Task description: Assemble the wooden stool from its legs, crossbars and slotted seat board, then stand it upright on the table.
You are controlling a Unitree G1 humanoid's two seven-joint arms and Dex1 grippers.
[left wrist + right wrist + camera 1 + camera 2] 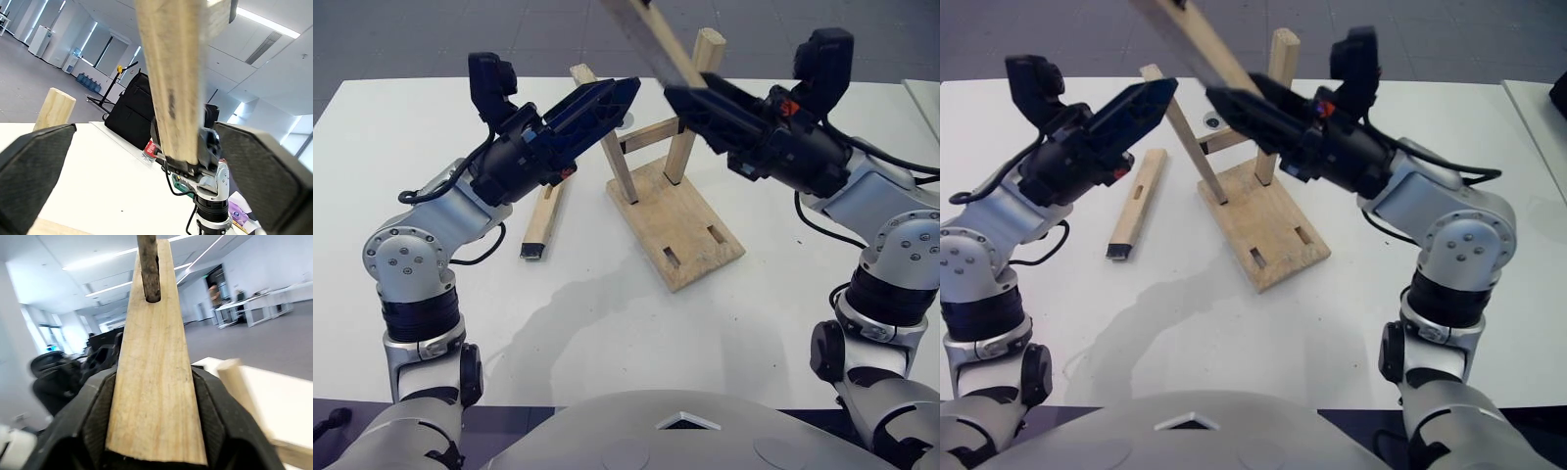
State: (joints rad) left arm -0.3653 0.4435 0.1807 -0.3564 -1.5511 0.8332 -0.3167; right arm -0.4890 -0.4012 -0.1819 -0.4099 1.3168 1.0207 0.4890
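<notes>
My right pincer [677, 93] is clamped on a wooden leg [651, 37], holding it tilted in the air above the seat board [690, 230]. The board lies flat on the counter [783, 323] with two upright legs [619, 157] set in it. My left pincer [625, 96] hangs spread apart close by.

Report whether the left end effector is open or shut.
Open. In the left wrist view, the left end effector has its pads wide apart, with the wooden leg held by the right end effector passing between them.
</notes>
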